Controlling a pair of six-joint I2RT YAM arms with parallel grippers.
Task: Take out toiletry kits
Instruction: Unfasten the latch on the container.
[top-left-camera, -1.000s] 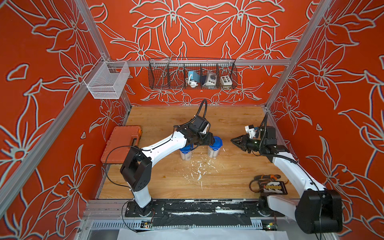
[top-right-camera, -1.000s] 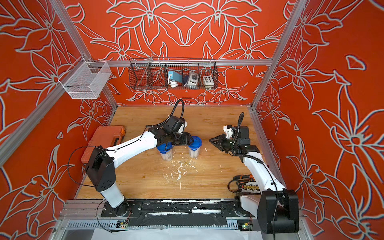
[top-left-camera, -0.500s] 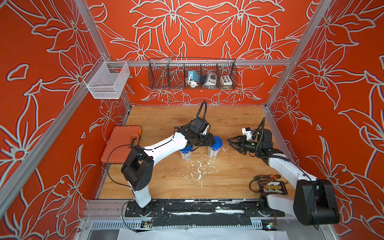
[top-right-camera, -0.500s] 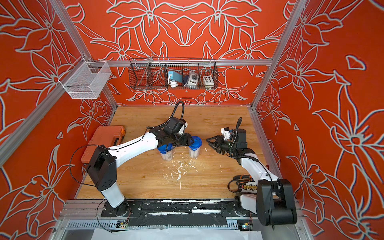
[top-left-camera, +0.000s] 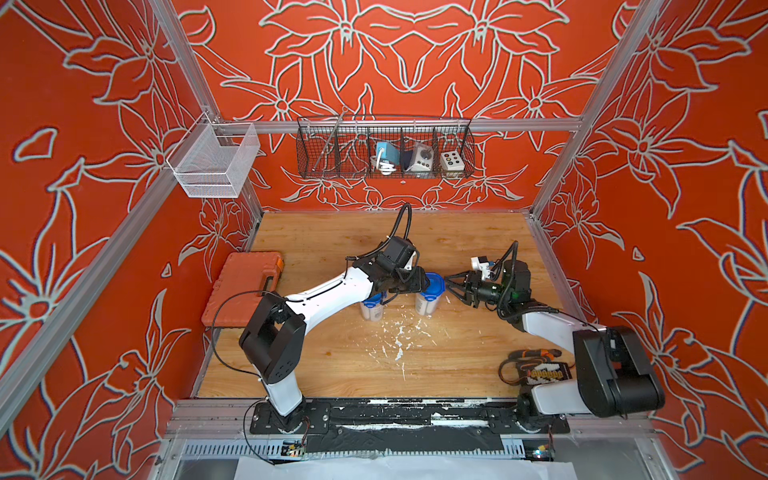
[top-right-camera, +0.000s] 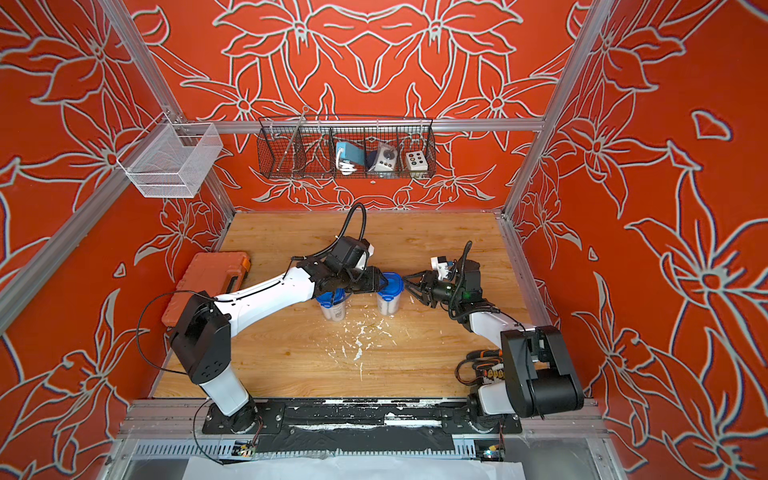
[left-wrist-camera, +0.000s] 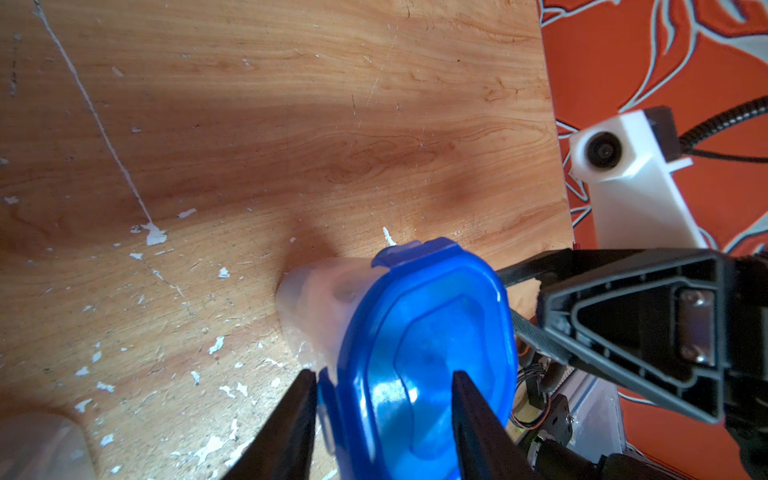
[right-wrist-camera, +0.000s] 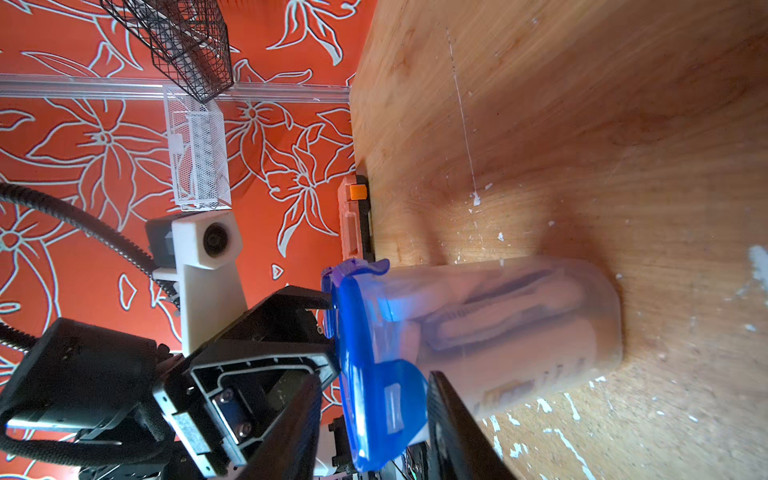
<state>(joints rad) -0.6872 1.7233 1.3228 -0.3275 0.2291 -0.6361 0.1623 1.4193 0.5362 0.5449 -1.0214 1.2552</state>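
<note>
Blue lid (left-wrist-camera: 419, 332), orange case (top-left-camera: 245, 286), white-flowered orange walls (top-left-camera: 415, 50).

My left gripper (left-wrist-camera: 382, 374) is right over the blue clip lid (left-wrist-camera: 424, 324) of a clear tub (left-wrist-camera: 316, 299) standing on the wood table (left-wrist-camera: 291, 124). Jaws apart: one finger runs beside the lid's edge, the other crosses its top face. Tub contents too hazy to read. Beyond the lid the right gripper (left-wrist-camera: 509, 297) faces me, fingertips at the far rim, contact unclear. White flecks (left-wrist-camera: 153, 235) ahead. Blurred second tub (left-wrist-camera: 37, 449) off to my side.

Wooden table (top-left-camera: 332, 237): blue-lidded tub (top-left-camera: 429, 305), second tub (top-left-camera: 371, 311), orange case (top-left-camera: 245, 291), white flecks (top-left-camera: 399, 353).
</note>
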